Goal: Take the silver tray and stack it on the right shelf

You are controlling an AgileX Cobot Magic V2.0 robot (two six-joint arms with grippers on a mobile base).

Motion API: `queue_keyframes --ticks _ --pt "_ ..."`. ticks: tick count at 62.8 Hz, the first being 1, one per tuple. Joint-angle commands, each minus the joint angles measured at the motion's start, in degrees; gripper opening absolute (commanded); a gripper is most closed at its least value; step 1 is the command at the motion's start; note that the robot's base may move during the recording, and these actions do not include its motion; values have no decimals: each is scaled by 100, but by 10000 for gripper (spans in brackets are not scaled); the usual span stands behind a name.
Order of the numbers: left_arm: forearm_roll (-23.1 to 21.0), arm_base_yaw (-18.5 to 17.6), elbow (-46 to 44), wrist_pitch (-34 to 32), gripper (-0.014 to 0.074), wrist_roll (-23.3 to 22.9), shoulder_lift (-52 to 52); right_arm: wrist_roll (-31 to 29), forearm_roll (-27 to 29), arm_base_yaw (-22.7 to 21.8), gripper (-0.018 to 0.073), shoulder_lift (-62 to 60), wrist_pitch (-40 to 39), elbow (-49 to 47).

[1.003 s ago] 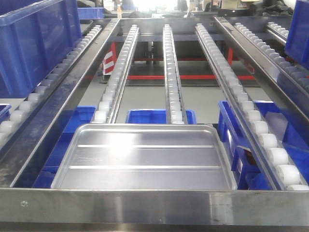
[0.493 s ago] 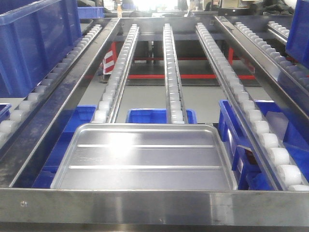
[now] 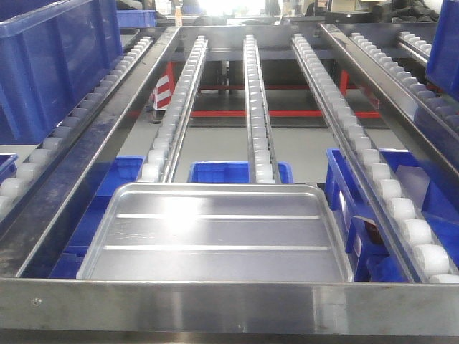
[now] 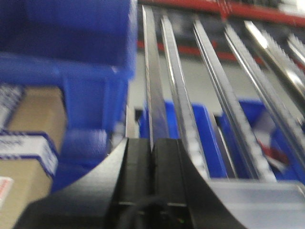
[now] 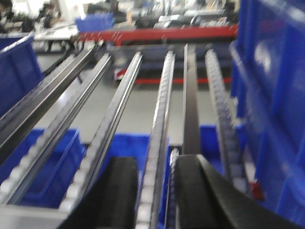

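Left jaws, pressed together, sit just left of the silver tray (image 3: 215, 236).

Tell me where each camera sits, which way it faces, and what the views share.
Exterior front-facing: low behind the shiny flat steel front bar, looking up the sloping steel rails of white plastic rollers over the shiny silver ridged rectangular metal tray; no robot parts show.
Left wrist: behind the black left claw, fingers together, facing along the rails; blurred.
Right wrist: behind the black right claw, fingers apart, facing along the rails.
Shared: all three show the roller rails and blue plastic bins beneath.
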Motion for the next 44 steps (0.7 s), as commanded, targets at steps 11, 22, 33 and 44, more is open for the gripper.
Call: queue_keyframes --ticks 11,22,33,44 --pt "-935 -1095 -312 -183 -46 1041 957 0 231 738 470 642 215 -334" --pt "-974 -1809 -361 -209 307 1041 1501 0 469 1313 470 1249 547 -728" --pt "-1108 -2080 -766 17 369 1041 2277 0 513 2101 469 2316 823 -1276" --pt "-1314 -2408 -1354 144 368 1076 2970 0 610 2672 469 3254 75 -1405"
